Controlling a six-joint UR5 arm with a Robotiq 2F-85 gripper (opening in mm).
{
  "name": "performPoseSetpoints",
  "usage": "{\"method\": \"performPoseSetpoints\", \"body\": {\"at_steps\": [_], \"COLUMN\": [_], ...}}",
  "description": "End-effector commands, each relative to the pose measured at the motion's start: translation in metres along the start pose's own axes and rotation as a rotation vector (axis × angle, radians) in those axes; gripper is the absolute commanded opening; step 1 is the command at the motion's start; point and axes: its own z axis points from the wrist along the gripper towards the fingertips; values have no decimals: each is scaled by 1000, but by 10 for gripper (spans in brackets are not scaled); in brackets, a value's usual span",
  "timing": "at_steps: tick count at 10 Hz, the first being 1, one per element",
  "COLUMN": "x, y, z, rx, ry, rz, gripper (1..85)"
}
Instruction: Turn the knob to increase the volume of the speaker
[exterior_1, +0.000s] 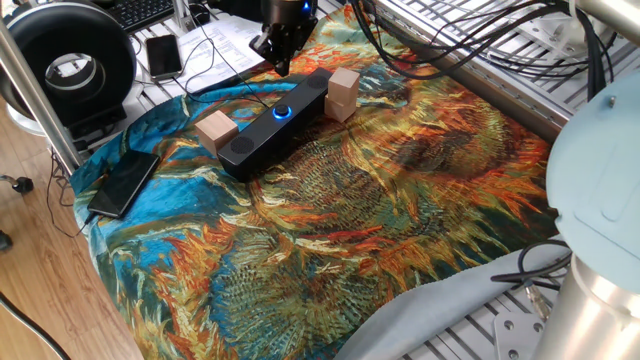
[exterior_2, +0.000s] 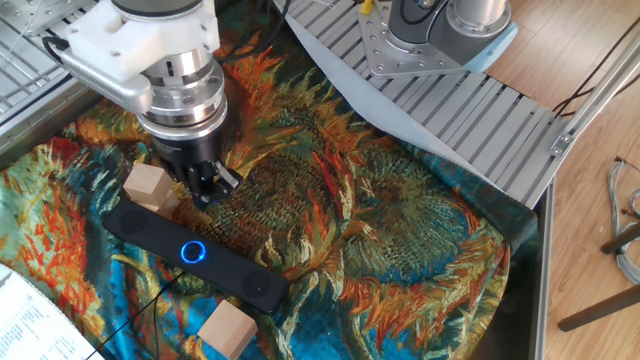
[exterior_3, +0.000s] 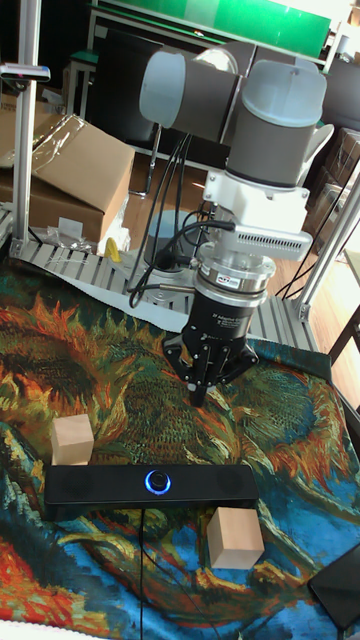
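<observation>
The speaker (exterior_1: 272, 128) (exterior_2: 195, 256) (exterior_3: 150, 488) is a long black bar lying on the sunflower-print cloth. Its knob (exterior_1: 282, 112) (exterior_2: 192, 252) (exterior_3: 157, 483) glows blue at mid-top. My gripper (exterior_1: 283, 63) (exterior_2: 205, 191) (exterior_3: 199, 396) hangs above the cloth behind the speaker, clear of the knob and pointing down. Its fingers are pressed together with nothing between them. It touches neither the speaker nor the blocks.
Three pale wooden blocks (exterior_1: 216, 130) (exterior_1: 343, 92) stand against the speaker, two stacked on one long side and one on the other. A flat black phone (exterior_1: 123, 183) lies at the cloth's left edge. A round black fan (exterior_1: 70, 60) and another phone (exterior_1: 163, 55) sit beyond it. Metal rails border the cloth.
</observation>
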Motion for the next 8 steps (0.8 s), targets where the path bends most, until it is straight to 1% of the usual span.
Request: {"method": "performPoseSetpoints", "body": {"at_steps": [1,2,3,4,5,6,7,8], "x": [-1,-6,-8,-13,-16,-19,-22,-26], "y": [-1,-4,-12,-17,-13,-11,-11,-13], "z": [0,4,8,12,13,11,10,8], "rx": [-41,-38,-17,1,-9,-14,-13,-7], "ry": [21,22,30,23,21,23,28,29], "rz": [-67,-95,-126,-155,-136,-126,-121,-127], "gripper": [210,247,290,367,390,437,523,580]}}
